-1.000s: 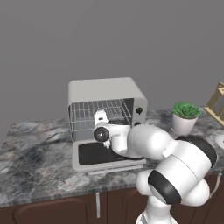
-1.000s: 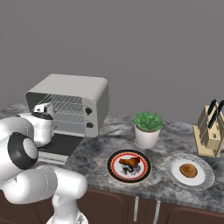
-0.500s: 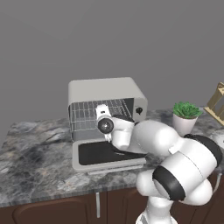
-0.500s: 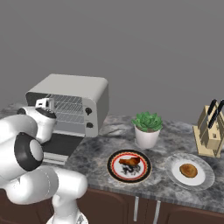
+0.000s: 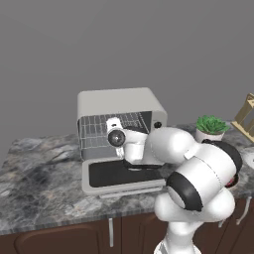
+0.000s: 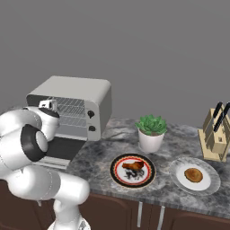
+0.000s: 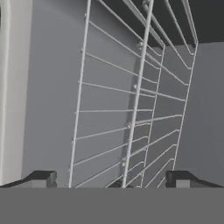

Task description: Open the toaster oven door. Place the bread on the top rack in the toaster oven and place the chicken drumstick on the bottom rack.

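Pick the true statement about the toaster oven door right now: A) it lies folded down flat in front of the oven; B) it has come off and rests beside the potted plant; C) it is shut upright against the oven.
A: the toaster oven door lies flat on the counter before the toaster oven, its wire racks exposed.

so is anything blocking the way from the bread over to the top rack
Nothing visible blocks the opening: the toaster oven door lies folded down and the top rack is bare. Between the bread on its white plate and the oven stand the chicken plate and the potted plant, both low enough to lift over.
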